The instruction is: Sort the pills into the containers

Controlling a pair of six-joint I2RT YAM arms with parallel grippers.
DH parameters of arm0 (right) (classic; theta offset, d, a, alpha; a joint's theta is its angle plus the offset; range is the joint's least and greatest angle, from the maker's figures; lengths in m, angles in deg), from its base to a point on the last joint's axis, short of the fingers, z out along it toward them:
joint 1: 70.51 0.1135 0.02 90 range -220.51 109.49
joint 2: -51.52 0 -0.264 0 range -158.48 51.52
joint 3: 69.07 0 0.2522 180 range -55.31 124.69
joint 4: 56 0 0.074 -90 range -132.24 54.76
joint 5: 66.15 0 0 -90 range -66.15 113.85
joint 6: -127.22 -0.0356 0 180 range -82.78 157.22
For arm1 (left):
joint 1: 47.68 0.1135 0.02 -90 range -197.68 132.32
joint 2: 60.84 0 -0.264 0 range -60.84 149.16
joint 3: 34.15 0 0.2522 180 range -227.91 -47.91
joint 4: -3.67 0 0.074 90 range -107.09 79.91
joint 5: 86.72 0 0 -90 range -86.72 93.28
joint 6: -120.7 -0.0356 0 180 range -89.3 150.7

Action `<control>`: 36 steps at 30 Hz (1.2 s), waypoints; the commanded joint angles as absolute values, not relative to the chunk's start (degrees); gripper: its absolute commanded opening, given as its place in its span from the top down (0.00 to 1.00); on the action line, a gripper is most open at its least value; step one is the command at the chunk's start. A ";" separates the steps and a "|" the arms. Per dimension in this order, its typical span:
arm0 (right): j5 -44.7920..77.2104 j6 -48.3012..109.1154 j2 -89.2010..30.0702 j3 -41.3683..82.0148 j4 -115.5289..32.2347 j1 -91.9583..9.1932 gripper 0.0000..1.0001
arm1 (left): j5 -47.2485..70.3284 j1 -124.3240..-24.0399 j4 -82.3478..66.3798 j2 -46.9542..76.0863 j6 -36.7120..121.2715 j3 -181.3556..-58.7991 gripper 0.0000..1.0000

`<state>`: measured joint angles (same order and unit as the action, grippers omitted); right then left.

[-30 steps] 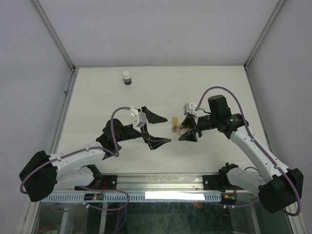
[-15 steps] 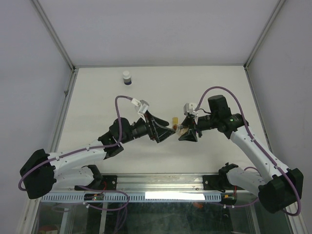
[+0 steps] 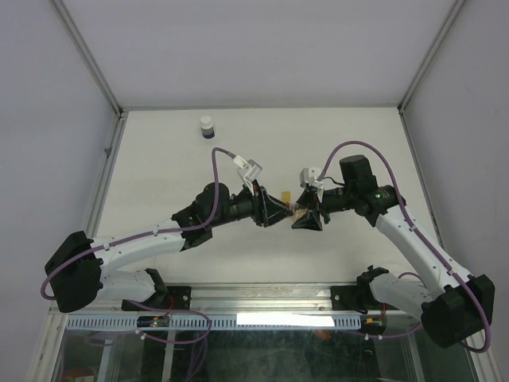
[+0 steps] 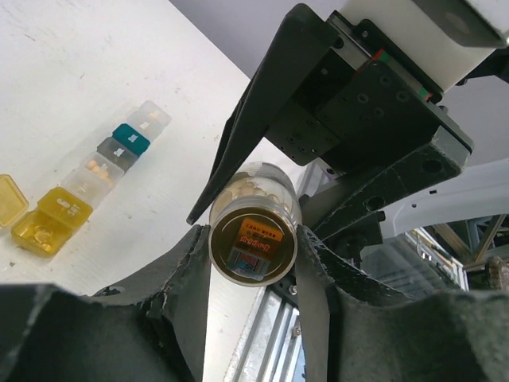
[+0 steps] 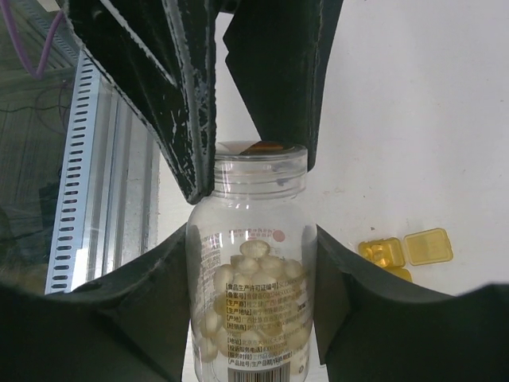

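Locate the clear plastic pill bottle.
Centre of the top external view: the clear plastic pill bottle is gripped by the right gripper, its neck between the fingers of the left gripper, with the strip of small translucent containers just beyond.

Lbl on pill bottle (image 5: 249,286): tiny txt, unreadable (both wrist cams).
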<state>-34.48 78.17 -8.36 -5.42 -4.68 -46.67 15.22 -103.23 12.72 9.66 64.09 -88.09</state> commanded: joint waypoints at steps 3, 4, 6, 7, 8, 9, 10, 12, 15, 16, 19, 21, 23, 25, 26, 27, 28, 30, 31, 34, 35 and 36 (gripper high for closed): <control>-35.83 78.07 -7.81 -3.63 -7.17 -46.60 1.00 | 25.96 -103.76 17.61 10.41 55.72 -89.88 0.81; -35.87 78.09 -7.81 -3.69 -7.22 -46.60 1.00 | 29.20 -103.69 19.23 10.51 52.05 -89.32 0.83; -35.99 78.03 -7.73 -3.64 -7.25 -46.47 1.00 | 35.04 -103.67 20.67 10.85 43.43 -88.50 0.85; -36.00 78.08 -7.72 -3.64 -7.25 -46.51 1.00 | 40.53 -103.71 20.60 11.20 38.28 -88.44 0.85; -36.00 78.09 -7.72 -3.65 -7.18 -46.51 1.00 | 45.61 -103.67 19.94 11.67 31.85 -88.65 0.85; -36.00 78.09 -7.72 -3.59 -7.22 -46.50 1.00 | 50.21 -103.67 18.21 12.08 25.59 -89.24 0.84; -36.00 78.05 -7.72 -3.63 -7.18 -46.51 1.00 | 54.23 -103.60 15.64 12.57 18.65 -89.99 0.83; -35.96 78.09 -7.64 -3.63 -7.20 -46.50 1.00 | 60.29 -102.87 8.22 13.83 6.11 -93.03 0.83; -35.71 78.00 -7.64 -3.72 -7.28 -46.60 1.00 | 63.28 -100.13 2.08 17.14 -0.12 -98.78 0.79; -35.66 78.08 -7.70 -3.69 -7.32 -46.60 1.00 | 63.68 -99.22 1.88 17.92 0.41 -99.95 0.70; -35.54 78.09 -7.72 -3.72 -7.33 -46.55 1.00 | 58.73 -98.12 8.86 17.36 7.56 -98.78 0.16; -35.57 78.17 -7.79 -3.65 -7.24 -46.58 1.00 | 53.71 -97.93 19.71 15.38 15.86 -94.48 0.01; -35.56 78.19 -7.81 -3.63 -7.18 -46.56 1.00 | 50.49 -97.60 30.66 13.57 24.22 -90.68 0.01; -35.64 78.26 -7.96 -3.69 -7.22 -46.47 1.00 | 47.96 -97.35 35.44 12.00 31.47 -88.08 0.01; -35.65 78.27 -7.98 -3.68 -7.21 -46.51 1.00 | 46.44 -97.30 36.34 11.26 34.78 -87.34 0.01; -35.65 78.27 -8.05 -3.63 -7.24 -46.51 1.00 | 44.76 -97.26 36.40 10.54 38.45 -86.78 0.01; -35.59 78.34 -8.07 -3.68 -7.20 -46.48 1.00 | 43.24 -97.28 36.17 9.80 40.59 -86.23 0.01; -35.56 78.35 -8.07 -3.62 -7.23 -46.49 1.00 | 39.59 -97.18 36.80 8.43 45.74 -84.36 0.01; -35.56 78.35 -8.07 -3.68 -7.18 -46.47 1.00 | 37.83 -97.17 38.36 8.07 48.69 -82.86 0.01; -35.39 78.35 -8.16 -3.70 -7.24 -46.51 1.00 | 34.58 -97.17 45.81 8.41 58.12 -78.65 0.01; -35.44 78.30 -8.24 -3.72 -7.23 -46.52 1.00 | 33.81 -97.16 46.52 8.68 60.52 -78.17 0.01; -35.39 78.27 -8.25 -3.67 -7.28 -46.50 1.00 | 32.87 -97.19 45.79 8.82 62.53 -78.19 0.03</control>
